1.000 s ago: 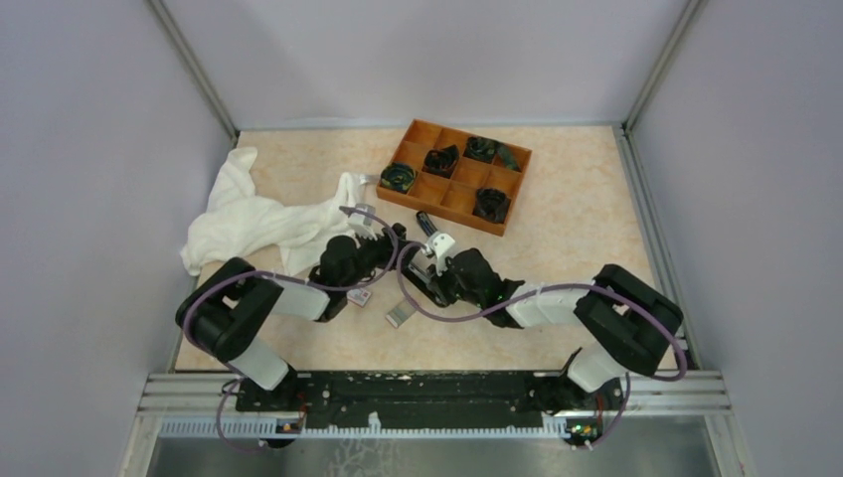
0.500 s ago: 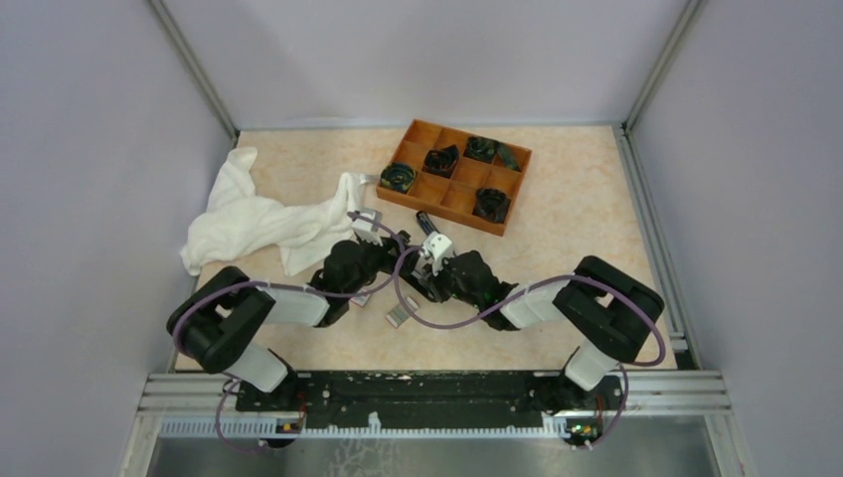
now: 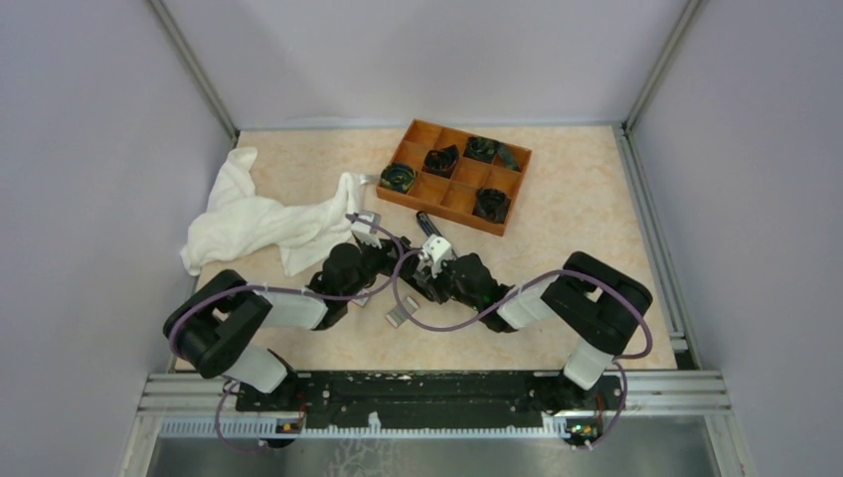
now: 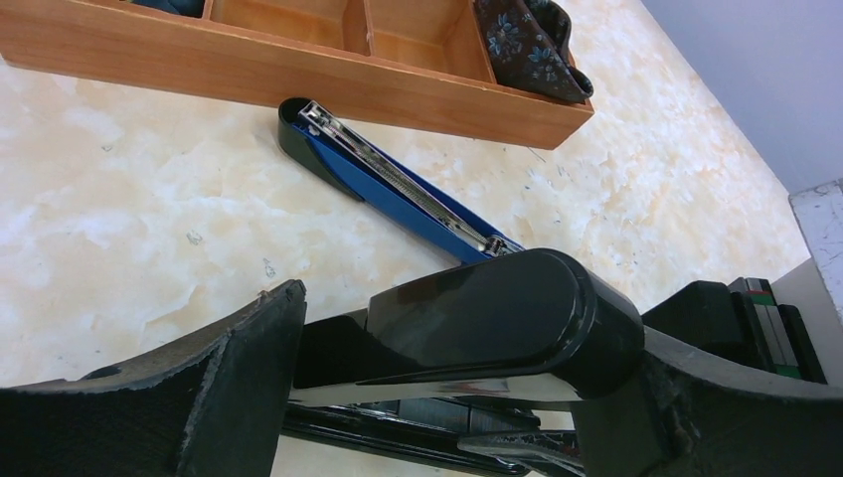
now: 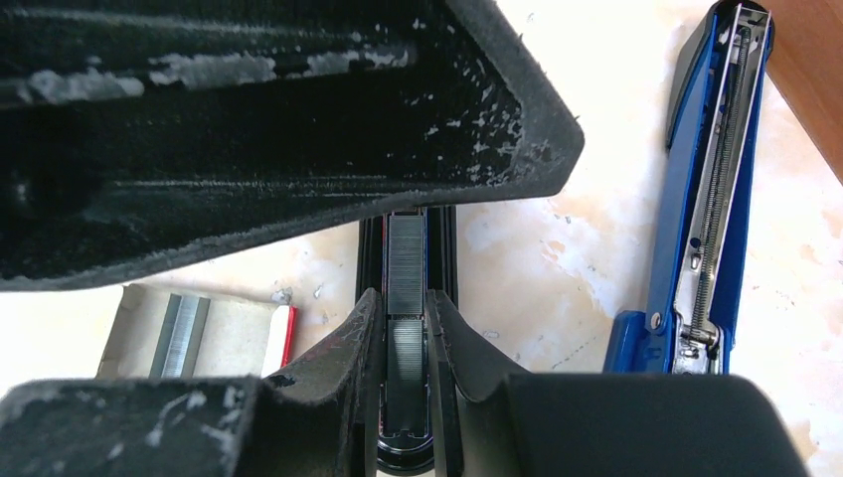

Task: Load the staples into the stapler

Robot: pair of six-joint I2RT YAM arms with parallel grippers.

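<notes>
Staples in a silver-grey rectangular strip lie in the open channel of the slim all-black stapler, at the lower centre of the right wrist view. The right gripper is pinched almost together on the near end of that strip, one finger on each side. In the left wrist view, the left gripper is wide open around the stapler's glossy hinged top arm, which sits above the base. From above, the stapler is at mid-frame where the two grippers meet. At lower left of the right wrist view, the small white carton with a red label lies open beside the stapler, with another strip inside. A blue-and-black stapler lies opened out at right. Beyond it is a compartmented wooden tray holding dark folded fabric, and a crumpled white cloth lies at left.
</notes>
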